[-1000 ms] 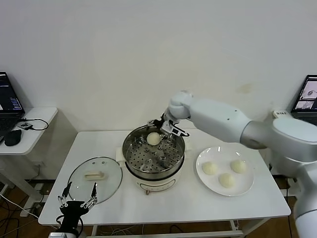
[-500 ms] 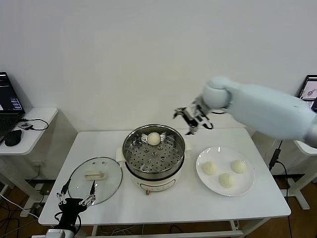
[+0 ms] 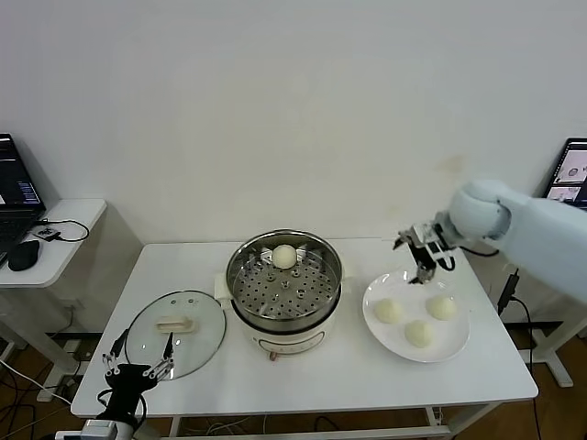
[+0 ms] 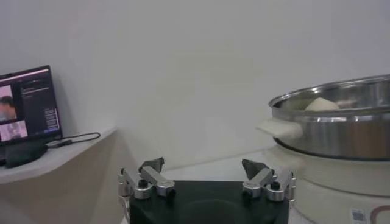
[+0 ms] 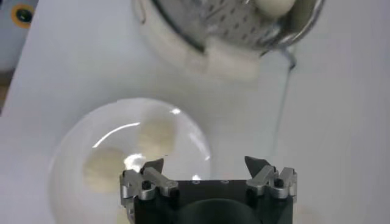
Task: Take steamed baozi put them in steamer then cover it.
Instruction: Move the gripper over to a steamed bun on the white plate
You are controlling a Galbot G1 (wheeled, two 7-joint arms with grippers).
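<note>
The right arm reaches in from the right, its hand [image 3: 422, 258] hanging in the air over the far edge of the plate [image 3: 459, 341], fingers spread wide and holding nothing. Three baozi [image 3: 388, 312] lie on that plate on the desk [image 3: 348, 376]; a fourth baozi [image 3: 285, 257] sits at the back of the steamer [image 3: 284, 284], which is uncovered. The cover [image 3: 175, 334] lies flat on the desk left of the steamer. The left hand [image 3: 138, 367] is up in the air at the desk's near left corner, just before the cover, fingers apart and empty.
</note>
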